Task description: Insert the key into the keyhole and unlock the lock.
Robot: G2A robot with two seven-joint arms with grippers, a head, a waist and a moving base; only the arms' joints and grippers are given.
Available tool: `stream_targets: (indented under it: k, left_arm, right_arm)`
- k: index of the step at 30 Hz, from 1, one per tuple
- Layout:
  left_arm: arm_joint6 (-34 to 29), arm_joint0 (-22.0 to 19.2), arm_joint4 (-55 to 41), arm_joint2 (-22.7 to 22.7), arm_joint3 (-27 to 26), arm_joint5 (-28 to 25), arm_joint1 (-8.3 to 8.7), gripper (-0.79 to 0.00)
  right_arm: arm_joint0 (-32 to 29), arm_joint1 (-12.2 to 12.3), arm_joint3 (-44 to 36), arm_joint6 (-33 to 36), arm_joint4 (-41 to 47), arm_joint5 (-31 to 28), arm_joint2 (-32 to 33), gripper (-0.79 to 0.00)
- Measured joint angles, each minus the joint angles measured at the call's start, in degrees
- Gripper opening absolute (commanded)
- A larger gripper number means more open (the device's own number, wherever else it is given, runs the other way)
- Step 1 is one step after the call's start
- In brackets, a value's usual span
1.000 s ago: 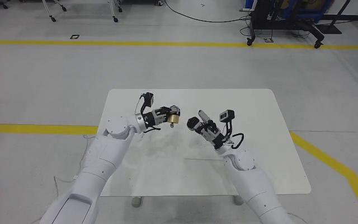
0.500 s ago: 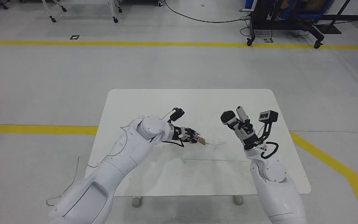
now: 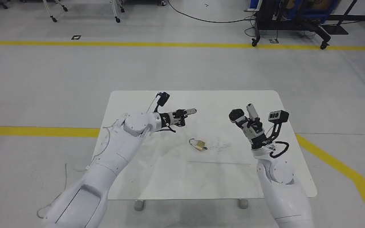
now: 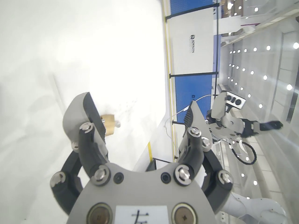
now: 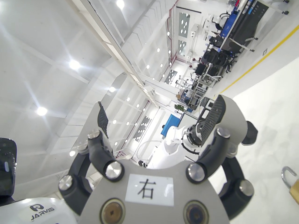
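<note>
1. Near the middle of the table, between the two arms, lies the lock. It is a small brass padlock, flat on its side, with its silvery shackle turned toward the left arm. The left wrist view catches its brass body just past one finger, and the right wrist view shows the shackle and part of the body.
2. A small silvery bit sticks out at the body's end away from the shackle. It may be the key sitting in the keyhole, but it is too small to tell. I also cannot tell whether the shackle is sprung.
3. The left gripper hangs above the table, near the lock on its far side and apart from it. Its fingers are spread with nothing between them.
4. The right gripper is held up, well apart from the lock, and points away from the table. Its fingers are also spread and hold nothing.
5. My judgement is that no grasp is in hand and the lock rests free.
   - If the bit is the key, the next move calls for one gripper to pin the brass body while the other pinches the key head and turns it.
   - A loose lock would simply spin on the smooth table under a one-handed twist.
</note>
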Motion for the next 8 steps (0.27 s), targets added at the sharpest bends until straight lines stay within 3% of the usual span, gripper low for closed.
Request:
stream_targets:
  k: [3,5,8]
  left_arm:
    - [5.2,5.8,7.5,-6.4,-10.6,-6.9,3.14,0.000]
    - [9.7,10.8,15.4,-10.5,-18.9,-8.5,4.78,0.000]
    - [10.0,11.2,18.7,-10.5,-21.5,-8.3,4.85,0.000]
  right_arm:
    - [-1.2,0.3,-1.8,0.0,2.4,-4.0,2.9,0.000]
    - [-1.8,0.4,-2.6,0.1,2.8,-5.2,4.1,-0.001]
    - [-1.8,0.4,-2.5,0.2,2.7,-5.1,4.0,-0.001]
